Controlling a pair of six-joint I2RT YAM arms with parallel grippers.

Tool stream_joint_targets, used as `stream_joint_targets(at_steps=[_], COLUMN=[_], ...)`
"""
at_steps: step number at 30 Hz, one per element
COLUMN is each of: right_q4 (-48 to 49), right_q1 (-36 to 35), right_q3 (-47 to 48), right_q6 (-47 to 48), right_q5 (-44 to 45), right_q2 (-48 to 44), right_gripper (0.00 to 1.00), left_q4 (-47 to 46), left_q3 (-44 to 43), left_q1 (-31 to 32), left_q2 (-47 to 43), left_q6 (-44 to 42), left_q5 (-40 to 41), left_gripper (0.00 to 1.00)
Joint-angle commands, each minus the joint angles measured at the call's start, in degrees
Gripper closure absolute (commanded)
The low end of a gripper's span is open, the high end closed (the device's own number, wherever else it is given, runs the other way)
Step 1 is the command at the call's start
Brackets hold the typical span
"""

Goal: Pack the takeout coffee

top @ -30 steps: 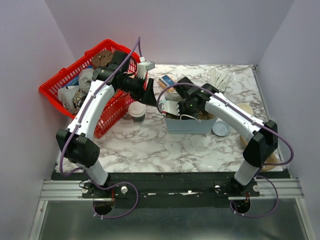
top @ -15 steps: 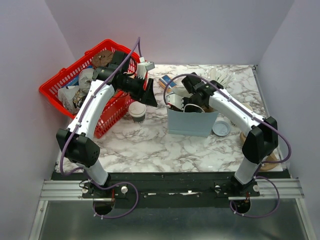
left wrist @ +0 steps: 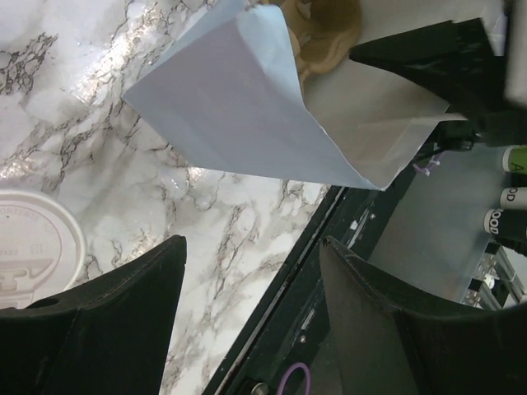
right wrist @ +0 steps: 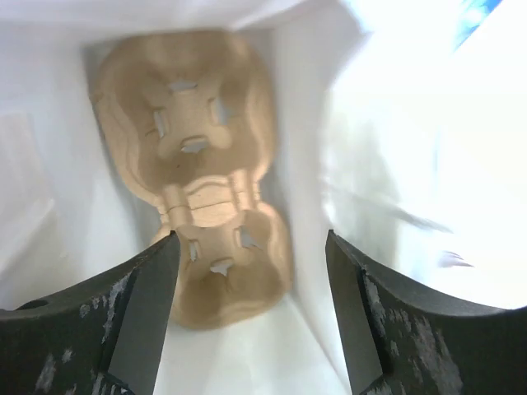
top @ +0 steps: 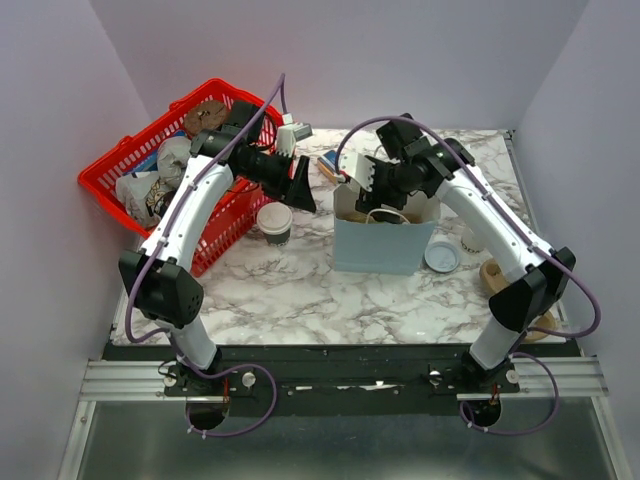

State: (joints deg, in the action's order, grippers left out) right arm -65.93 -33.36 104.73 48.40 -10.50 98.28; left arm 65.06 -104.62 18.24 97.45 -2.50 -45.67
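One takeout coffee [top: 274, 222] is standing on the marble table [top: 300, 297], between the red basket [top: 212, 240] and the pale paper bag [top: 385, 250], apart from both. The left wrist camera is catching only a cut-off arc of its white lid [left wrist: 33, 243]; the dark body is showing only from above. Left gripper [left wrist: 251, 247] is hanging spread wide, nothing between the fingers, near the cup's far side. Right gripper [right wrist: 251, 239] is gaping equally wide over the bag mouth. One pulp carrier [right wrist: 206, 164], blurred, is lying inside the bag; from above it is barely showing. One loose lid disc [top: 441, 257] is lying right of the bag.
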Motion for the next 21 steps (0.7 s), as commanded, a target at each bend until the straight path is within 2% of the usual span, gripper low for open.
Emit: stream_joint_targets(at_steps=[1,4,8,11,13,16,17,21], right_q4=[-3.76,-3.77,-3.24,-1.75,0.26,-2.25,-3.23,-5.52], right_q1=[-0.03,-0.03,-0.03,0.58,2.33,6.63,7.52,9.11], right_q3=[6.61,12.05,18.56,20.6,20.52,20.61,19.91,9.56], right_q6=[-4.1,-6.12,-9.72,-11.66,-13.15,-13.16,-12.38,-9.3], right_q5=[-1.54,-1.63,-2.24,-2.59,-3.47,-12.58,-18.01,-24.38], right_q2=[-1.86,-1.86,-2.56,-5.02,-7.82,-11.16,-12.22,-19.16], right_gripper=[0.2,0.19,0.16,0.15,0.14,0.15,0.15,0.14], left_q4=[-1.33,-9.39,-29.31,-37.08,-37.55,-38.51,-39.04,-38.52], left_q3=[-4.62,-4.9,-2.26,-1.81,-3.74,-5.94,-6.38,-8.23], left_q1=[0.22,0.3,1.27,2.67,4.17,5.66,6.01,8.39], left_q2=[1.25,0.2,-1.73,-1.04,1.07,4.14,4.85,7.58], left_q6=[-2.33,-1.9,1.43,1.54,-0.39,-1.89,-2.15,-3.38], left_q5=[-2.49,-5.56,-10.57,-12.16,-12.51,-13.48,-13.74,-13.92], left_gripper=[0.26,0.25,0.25,0.24,0.24,0.23,0.23,0.24])
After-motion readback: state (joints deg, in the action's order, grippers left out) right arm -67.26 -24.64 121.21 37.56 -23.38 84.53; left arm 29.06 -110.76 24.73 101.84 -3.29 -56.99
